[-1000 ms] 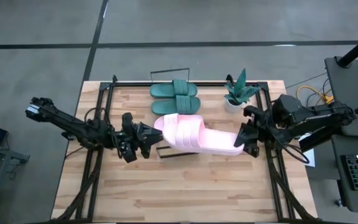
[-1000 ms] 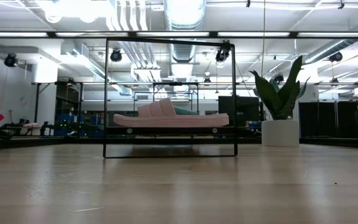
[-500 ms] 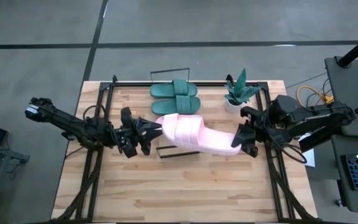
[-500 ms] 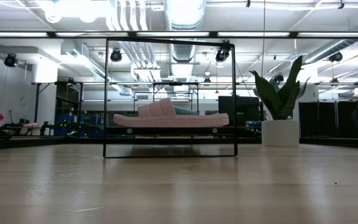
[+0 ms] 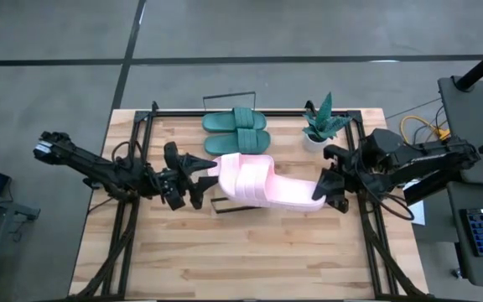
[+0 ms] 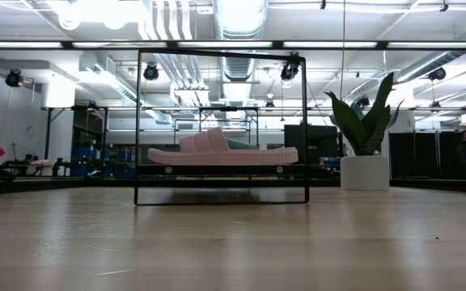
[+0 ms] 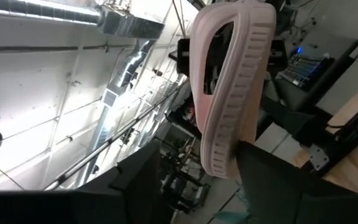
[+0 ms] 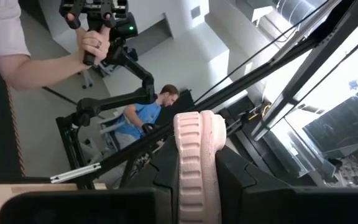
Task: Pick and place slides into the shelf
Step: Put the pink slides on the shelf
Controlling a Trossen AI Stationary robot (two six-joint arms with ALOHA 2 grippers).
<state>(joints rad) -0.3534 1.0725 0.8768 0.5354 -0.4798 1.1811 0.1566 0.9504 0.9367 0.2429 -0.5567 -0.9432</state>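
Note:
One light pink slide point(image 5: 267, 180) hangs above the shelf between my two grippers, strap end toward the left arm. My right gripper point(image 5: 319, 191) is shut on its other end. My left gripper point(image 5: 206, 178) is open, and the slide's strap end point(image 7: 219, 158) sits between its spread fingers. Two teal slides point(image 5: 237, 131) lie side by side on the far part of the shelf point(image 5: 229, 95). In the low view a second pink slide point(image 6: 221, 152) rests flat on the shelf board point(image 6: 221, 171), teal showing behind it. Neither arm shows there. My left gripper: one finger point(image 7: 260, 168) stands right at the slide's strap end, but I cannot tell whether it touches. My right gripper pinches the pink slide's strapless end point(image 8: 197, 155) across the sole's thickness, between its two fingers, coming level from the table's right. The slide is lifted clear and reaches toward the left arm.
A teal potted plant point(image 5: 321, 126) in a white pot point(image 6: 365, 172) stands right of the shelf, close to my right arm. Black frame rails run along the table's left and right sides. Bare wood lies toward the near edge. People point(image 8: 148, 118) show beyond the table.
My left gripper has opened at the slide's strap end, its fingers spreading apart. The pink slide stays up in the right gripper, nearly where it was. The slides on the shelf have kept still.

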